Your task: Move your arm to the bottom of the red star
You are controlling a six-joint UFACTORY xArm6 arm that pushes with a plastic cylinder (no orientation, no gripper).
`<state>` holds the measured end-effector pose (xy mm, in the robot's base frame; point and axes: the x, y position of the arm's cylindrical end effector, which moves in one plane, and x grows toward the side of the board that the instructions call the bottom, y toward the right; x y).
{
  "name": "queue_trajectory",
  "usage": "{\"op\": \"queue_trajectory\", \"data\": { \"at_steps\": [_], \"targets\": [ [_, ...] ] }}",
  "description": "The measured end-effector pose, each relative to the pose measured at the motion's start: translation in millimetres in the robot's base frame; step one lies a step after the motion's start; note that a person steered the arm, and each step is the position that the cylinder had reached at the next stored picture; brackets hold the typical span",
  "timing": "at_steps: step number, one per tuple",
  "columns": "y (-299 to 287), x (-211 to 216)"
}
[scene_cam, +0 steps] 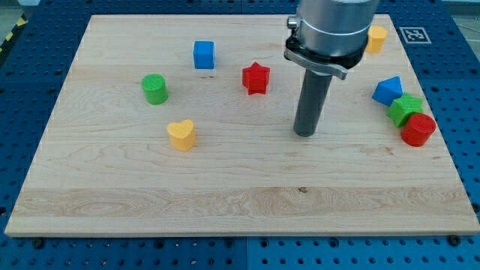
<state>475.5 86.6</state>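
On my feed I see 1 wooden board (225,202) lying on a blue perforated table (465,112), with my arm's grey housing coming down from the view's top and ending in a straight dark rod. There are no jaws on this rig to be clenched or released, only the rod, and my tip (305,134) rests on bare wood with nothing touching it. The red star (256,78) sits near the board's middle, toward the view's top, and my tip lies to the view's right of it and lower, clearly apart from it. To the star's left, and a little higher, stands the blue cube (203,55); farther left is the green cylinder (154,88), and below that, toward the view's bottom, the yellow heart (181,135). At the view's right edge of the board 3 blocks crowd together: a blue block (387,90) of angular shape, a green block (406,109) just below it, and a red cylinder (418,129) touching the green one. A yellow block (376,37) shows beside the arm's housing near the top right corner, partly hidden.
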Motion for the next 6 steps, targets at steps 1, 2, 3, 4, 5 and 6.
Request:
{"op": "queue_trajectory", "data": {
  "at_steps": [1,2,3,4,5,6],
  "targets": [
    [-15,-1],
    [-43,-1],
    [-50,-1],
    [-55,-1],
    [-70,-9],
    [-86,-17]
  ]
}}
